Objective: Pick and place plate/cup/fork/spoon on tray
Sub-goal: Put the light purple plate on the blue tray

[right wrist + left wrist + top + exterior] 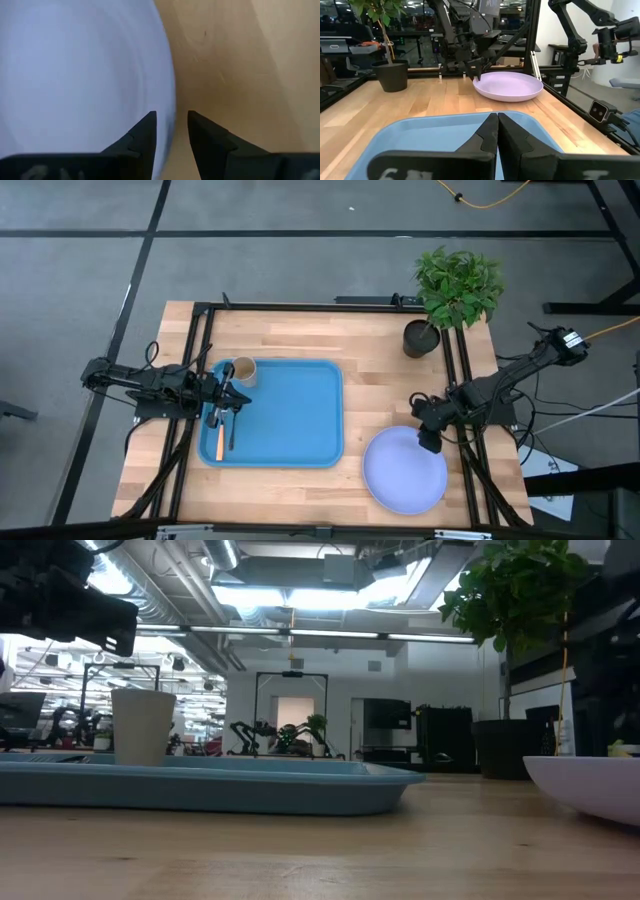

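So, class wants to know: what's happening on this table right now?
The cup, fork and spoon already sit at the left end of the blue tray. The right gripper, open, straddles the rim of the plate, which lies on the wood off the tray. The left gripper, shut, hangs over the tray's left end.

Your work surface is a light wooden butcher-block table (380, 360) bounded by a black metal frame (200, 360). Around it you see grey carpet floor (300, 270) marked with dark tape lines (300, 234); a yellow cable (490, 200) lies on the floor beyond the far edge. A potted plant (452, 290) in a black pot stands at the table's far right corner. Looking level across the table, you face an open workshop: exposed ceiling ducts (190, 590), bright strip lights (330, 595), a pale doorway (295, 712) and dark cabinets (445, 735) along the back wall
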Motion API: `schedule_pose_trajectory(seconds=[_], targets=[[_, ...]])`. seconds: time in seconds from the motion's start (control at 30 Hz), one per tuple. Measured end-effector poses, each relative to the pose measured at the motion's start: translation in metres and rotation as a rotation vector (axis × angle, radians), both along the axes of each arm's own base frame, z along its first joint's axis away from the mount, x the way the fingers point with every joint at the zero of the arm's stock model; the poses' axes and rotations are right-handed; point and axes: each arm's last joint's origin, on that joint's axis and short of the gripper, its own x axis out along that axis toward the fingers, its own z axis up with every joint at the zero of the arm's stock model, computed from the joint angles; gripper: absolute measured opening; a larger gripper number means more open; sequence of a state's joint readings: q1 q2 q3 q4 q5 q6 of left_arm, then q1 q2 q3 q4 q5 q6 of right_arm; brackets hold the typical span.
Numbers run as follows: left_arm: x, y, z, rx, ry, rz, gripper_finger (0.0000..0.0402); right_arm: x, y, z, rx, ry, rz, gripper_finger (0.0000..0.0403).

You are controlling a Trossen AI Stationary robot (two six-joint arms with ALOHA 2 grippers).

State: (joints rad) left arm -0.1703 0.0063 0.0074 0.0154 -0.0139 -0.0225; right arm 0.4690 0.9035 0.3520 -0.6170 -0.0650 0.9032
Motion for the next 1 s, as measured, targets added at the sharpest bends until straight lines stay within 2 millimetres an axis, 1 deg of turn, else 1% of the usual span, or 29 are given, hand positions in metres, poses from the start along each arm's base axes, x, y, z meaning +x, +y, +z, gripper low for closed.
schedule_pose_trajectory(seconds=[0.13, 0.23, 0.3, 0.4, 0.43, 0.53, 0.6, 0.67, 0.73, 0.8, 0.87, 0.9, 0.93, 1.0], targets=[[0.0, 0.0, 0.0, 0.0, 0.0, 0.0, 0.0, 0.001, 0.001, -0.007, 0.065, -0.013, -0.091, 0.0111], [0.0, 0.0, 0.0, 0.0, 0.0, 0.0, 0.0, 0.002, 0.001, -0.01, 0.101, -0.028, -0.144, 0.0095], [0.0, 0.0, 0.0, 0.0, 0.0, 0.0, 0.0, 0.002, 0.001, -0.011, 0.118, -0.029, -0.171, 0.0074], [0.0, 0.0, 0.0, 0.0, 0.0, 0.0, 0.0, 0.002, 0.001, -0.012, 0.122, -0.026, -0.194, 0.0023], [0.0, 0.0, 0.0, 0.0, 0.0, 0.0, 0.0, 0.002, 0.001, -0.012, 0.119, -0.03, -0.2, 0.0015], [0.0, 0.0, 0.0, 0.0, 0.0, 0.0, 0.0, 0.005, 0.001, -0.01, 0.118, -0.059, -0.248, 0.001], [0.0, 0.0, 0.0, 0.0, 0.0, 0.0, 0.0, 0.009, 0.003, -0.005, 0.146, -0.099, -0.258, 0.0008], [0.0, 0.0, 0.0, 0.0, 0.0, 0.0, 0.0, 0.019, 0.008, 0.007, 0.211, -0.195, -0.258, 0.0008], [0.0, 0.0, 0.0, 0.0, 0.0, 0.0, 0.0, 0.03, 0.013, 0.024, 0.275, -0.32, -0.257, 0.0008], [0.0, 0.0, 0.0, 0.0, 0.0, 0.0, 0.0, 0.04, 0.016, 0.042, 0.287, -0.465, -0.245, 0.0008], [0.0, 0.0, 0.0, 0.0, 0.0, 0.0, 0.0, 0.05, 0.018, 0.066, 0.238, -0.672, -0.221, 0.0008], [0.0, 0.0, 0.0, 0.0, 0.0, -0.001, 0.0, 0.055, 0.019, 0.079, 0.184, -0.793, -0.209, 0.0008], [0.0, 0.0, 0.0, 0.0, 0.0, 0.0, 0.0, 0.059, 0.019, 0.091, 0.117, -0.91, -0.202, 0.0008], [0.0, 0.0, 0.0, 0.0, 0.0, 0.0, 0.0, 0.064, 0.018, 0.11, -0.039, -1.088, -0.186, 0.0008]])
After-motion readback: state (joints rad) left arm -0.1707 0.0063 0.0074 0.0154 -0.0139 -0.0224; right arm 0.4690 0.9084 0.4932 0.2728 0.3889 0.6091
